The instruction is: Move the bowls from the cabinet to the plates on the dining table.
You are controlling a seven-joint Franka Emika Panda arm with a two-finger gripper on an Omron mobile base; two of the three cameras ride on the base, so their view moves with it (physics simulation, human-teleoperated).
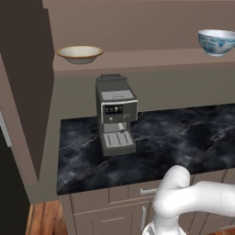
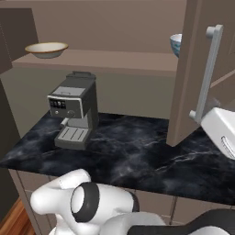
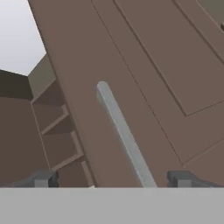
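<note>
Right base view: we find the door [image 2: 188, 69] hiding most of the white bowl [image 2: 175, 44]; gripper [image 3: 114, 179] wide, astride the handle [image 3: 124, 135].

glossy white arm [image 2: 69, 202], rounded links, dark joint ring, maybe black base.

1. A kitchen: an espresso machine [image 1: 115, 114] stands on a black marble counter [image 1: 183, 137].
2. Bowls [image 1: 80, 53] sit on an open wall cabinet's [image 2: 193, 69] shelf.
3. Drawer units [image 1: 110, 202] sit below the counter.

No readable text, coffee machine [image 1: 116, 114] panel marks too small to read
</note>
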